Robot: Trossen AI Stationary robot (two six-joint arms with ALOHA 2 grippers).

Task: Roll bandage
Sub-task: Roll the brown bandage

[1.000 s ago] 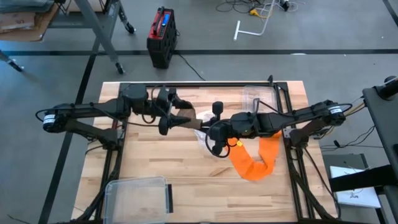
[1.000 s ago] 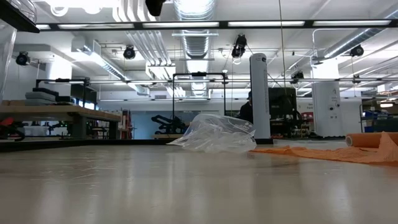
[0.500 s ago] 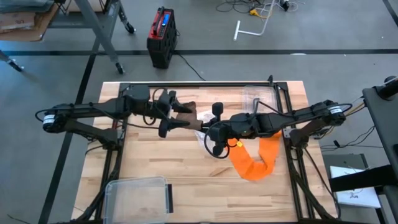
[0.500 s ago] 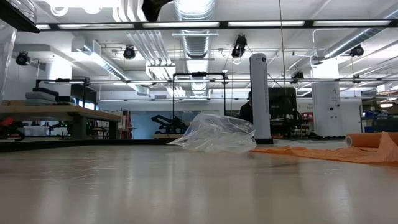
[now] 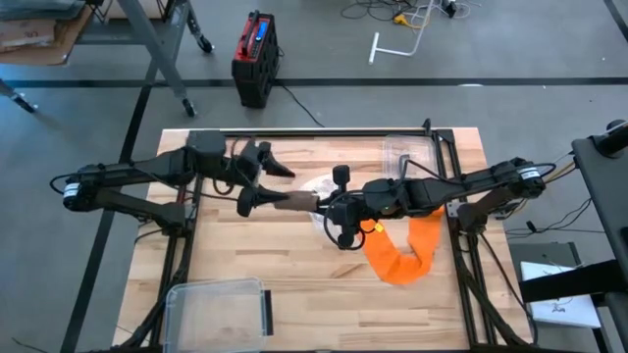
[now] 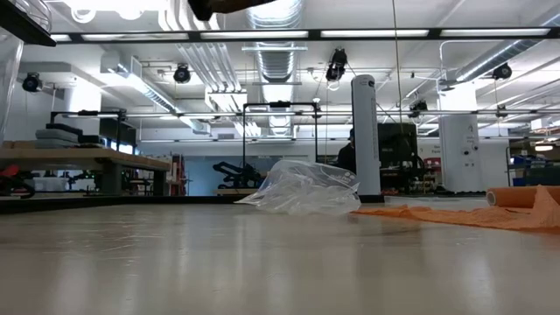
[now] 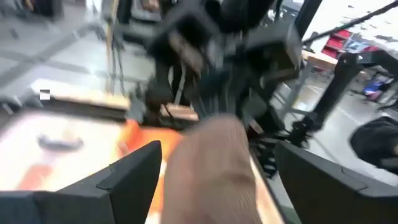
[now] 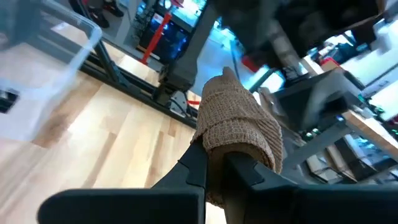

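Right wrist view: right gripper pinches woven tan bandage; left gripper spread wide.

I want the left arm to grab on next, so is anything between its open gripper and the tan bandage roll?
Nothing visible stands between them. The tan woven bandage roll lies just past the tip of one finger of the open left gripper, not in the gap. The right gripper is shut on the roll's far end, above the wooden table.

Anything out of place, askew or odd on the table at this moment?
An orange cloth strip lies crumpled and bent near the right arm, and a crumpled clear plastic bag sits loose on the wooden table. The tan rolled bandage is pinched in the right pincer, above the table.
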